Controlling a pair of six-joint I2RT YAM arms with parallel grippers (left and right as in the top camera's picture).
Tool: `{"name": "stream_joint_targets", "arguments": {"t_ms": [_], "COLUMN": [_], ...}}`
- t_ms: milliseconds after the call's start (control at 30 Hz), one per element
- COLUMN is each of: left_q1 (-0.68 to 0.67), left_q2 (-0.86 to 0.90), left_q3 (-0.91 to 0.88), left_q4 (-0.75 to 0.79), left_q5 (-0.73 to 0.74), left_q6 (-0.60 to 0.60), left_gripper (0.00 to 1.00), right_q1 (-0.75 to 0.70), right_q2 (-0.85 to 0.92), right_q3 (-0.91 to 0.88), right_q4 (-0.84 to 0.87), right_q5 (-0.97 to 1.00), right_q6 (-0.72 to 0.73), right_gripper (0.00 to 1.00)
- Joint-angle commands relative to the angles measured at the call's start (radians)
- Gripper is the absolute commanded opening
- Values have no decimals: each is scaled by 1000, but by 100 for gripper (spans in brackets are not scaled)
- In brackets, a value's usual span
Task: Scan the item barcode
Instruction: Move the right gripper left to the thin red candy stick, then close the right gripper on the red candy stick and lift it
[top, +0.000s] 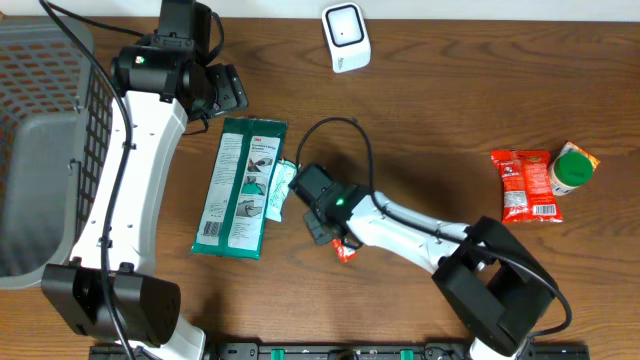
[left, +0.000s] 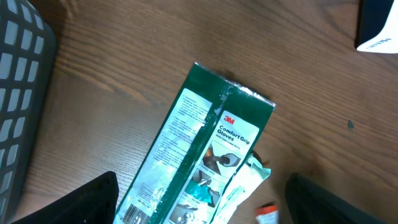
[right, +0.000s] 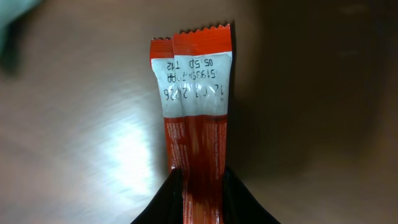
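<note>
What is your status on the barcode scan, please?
Right pincer shut on one red sachet. Left pincer open, over glove pack. Scanner at far edge; nothing blocking seen.

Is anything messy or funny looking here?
Nothing is spilled or broken. One oddity: the right gripper pinches a single red stick packet, creased lengthwise. Also, a small white packet lies overlapping the green glove pack's edge.

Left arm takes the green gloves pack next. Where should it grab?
Gloves pack: likely the far short edge, from above with the left gripper; it lies flat, that end is nearest, and the right gripper holding one red sachet crowds its right side.
</note>
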Motion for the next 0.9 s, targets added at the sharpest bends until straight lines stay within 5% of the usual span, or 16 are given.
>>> {"name": "stream_joint_targets", "arguments": {"t_ms": [0, 200, 367, 567, 667, 767, 867], "left_q1": [3, 3, 3, 3, 3, 3, 3], "left_q2": [-10, -10, -10, -10, -10, -10, -10], "left_q3": [4, 4, 4, 4, 4, 4, 4], "left_q4": [-2, -2, -2, -2, -3, -2, -2], "left_q5": [-13, -13, -13, -13, -13, -13, -13], "left_q6": [13, 13, 13, 13, 13, 13, 13], "left_gripper": [86, 86, 86, 86, 86, 86, 86], "right_q1": [-72, -188, -264, -339, -362, -362, -360], "right_q2": [1, -26, -76, -184, -205, -200, -188], "right_q3": [2, 12, 26, 42, 42, 28, -8], "right_q4": [-1, -17, -27, -122, -197, -232, -214], "right_q5": [120, 102, 48, -60, -106, -97, -93], "right_q6": [6, 6, -2, 13, 54, 68, 97], "right_gripper": [16, 18, 48, 52, 36, 4, 1]}}
